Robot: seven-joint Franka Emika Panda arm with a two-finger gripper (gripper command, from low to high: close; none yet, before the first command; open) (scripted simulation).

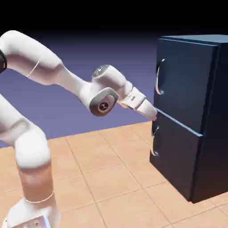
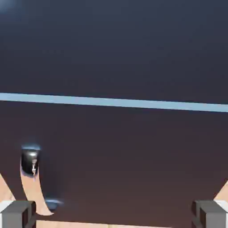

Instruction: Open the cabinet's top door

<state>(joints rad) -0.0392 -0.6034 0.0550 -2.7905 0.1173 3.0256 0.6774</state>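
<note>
While both doors stay shut; handles gleam.

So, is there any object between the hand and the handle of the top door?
Nothing visible stands between the open hand and the handle of the top door. The hand is lower than this handle, close to the cabinet's front.

Arm outstretched, gripper wide open

one navy cabinet: two door panels, upper and lower. two curved silver handles, one per panel. one white robot arm, two grey fingertips. all were in view.
</note>
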